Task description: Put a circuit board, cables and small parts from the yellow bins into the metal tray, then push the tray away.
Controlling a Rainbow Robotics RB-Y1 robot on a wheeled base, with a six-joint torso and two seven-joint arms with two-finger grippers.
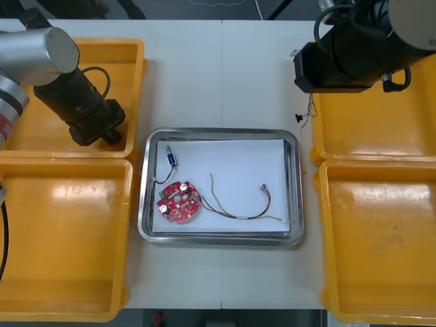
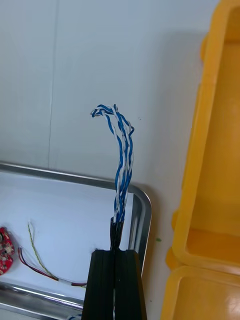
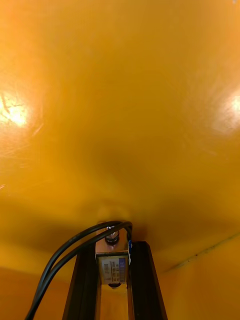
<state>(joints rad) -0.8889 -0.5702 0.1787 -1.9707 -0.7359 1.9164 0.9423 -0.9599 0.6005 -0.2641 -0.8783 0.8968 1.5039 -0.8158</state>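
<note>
The right gripper is clamped on the sleeved middle of the twisted blue and white cable, above the table between the metal tray's far right corner and the far right yellow bin. The left gripper grips a small metal part trailing a black cable, low in the far left yellow bin.

Risks: release short of the tray rim leaves a free end of the cable on the table. The black cable may snag the bin wall on lifting.
</note>
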